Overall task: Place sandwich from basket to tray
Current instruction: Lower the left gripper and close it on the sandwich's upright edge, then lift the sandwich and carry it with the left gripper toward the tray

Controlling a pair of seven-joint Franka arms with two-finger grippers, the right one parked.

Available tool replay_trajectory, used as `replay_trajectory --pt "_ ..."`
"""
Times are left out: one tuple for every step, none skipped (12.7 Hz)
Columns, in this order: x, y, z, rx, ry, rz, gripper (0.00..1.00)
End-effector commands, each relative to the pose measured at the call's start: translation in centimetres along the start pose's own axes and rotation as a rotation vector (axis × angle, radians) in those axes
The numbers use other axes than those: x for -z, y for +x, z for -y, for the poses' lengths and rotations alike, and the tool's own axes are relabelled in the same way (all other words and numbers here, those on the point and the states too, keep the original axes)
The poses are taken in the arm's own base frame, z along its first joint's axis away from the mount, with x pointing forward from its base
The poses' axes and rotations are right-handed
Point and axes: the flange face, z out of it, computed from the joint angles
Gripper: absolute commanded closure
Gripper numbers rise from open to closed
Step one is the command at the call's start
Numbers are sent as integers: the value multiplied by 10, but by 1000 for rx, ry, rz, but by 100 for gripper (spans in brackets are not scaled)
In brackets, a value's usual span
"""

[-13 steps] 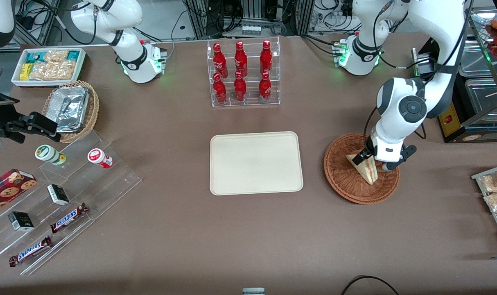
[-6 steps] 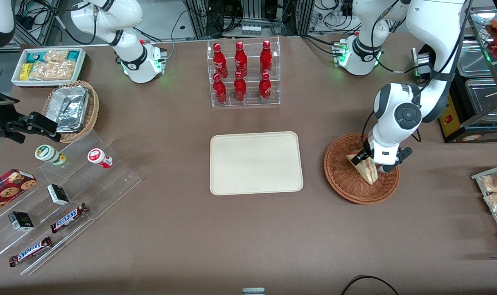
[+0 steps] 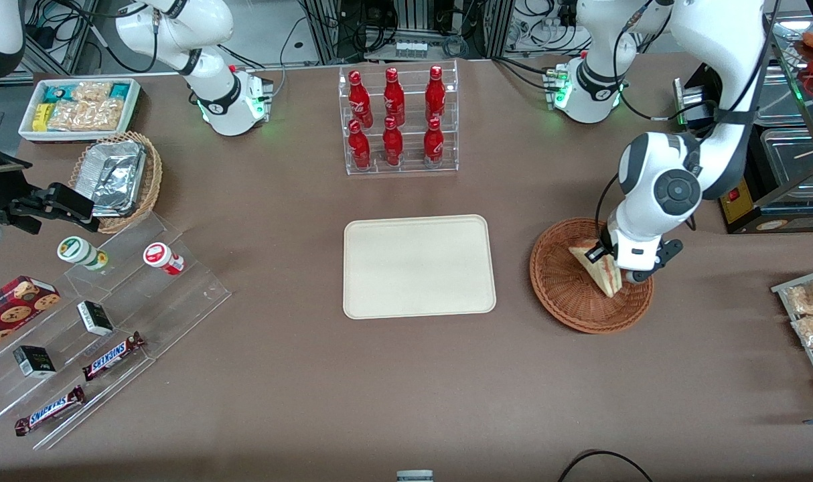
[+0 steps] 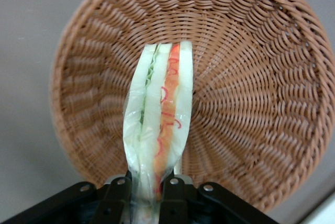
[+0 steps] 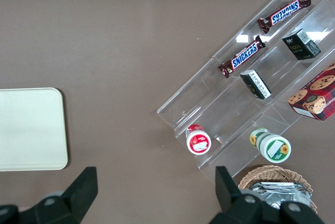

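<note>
Tool clamped on sandwich over basket, arm hiding the grasped end in front view.

End effector clamped, pointing downward

gripper: cut off by the wrist picture's edge, only the finger ends show, pressed against the sandwich's wrapped end; in the front view it is mostly covered by the arm's white wrist
sandwich: its end at about 2 o'clock is hidden under the wrist housing
basket: rim at about 2 o'clock is covered by the arm; in the wrist view its rim runs past the picture's edge
tray: cut off in the right wrist view
</note>
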Motion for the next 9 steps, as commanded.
replay_trajectory --pt "58 -10 -25 -90 91 63 96" --pt "69 -15 -35 -149 98 77 96" --pt "74 -31 -53 -186 93 68 96" --pt "75 -52 -76 -227 83 74 97" --pt "75 -64 -91 -256 80 76 97" --pt "77 -89 -110 -310 81 64 98" --pt "71 -113 -129 -372 91 59 99" --pt "67 -117 -141 -406 89 57 98" --pt "66 -136 -171 -461 77 51 97"
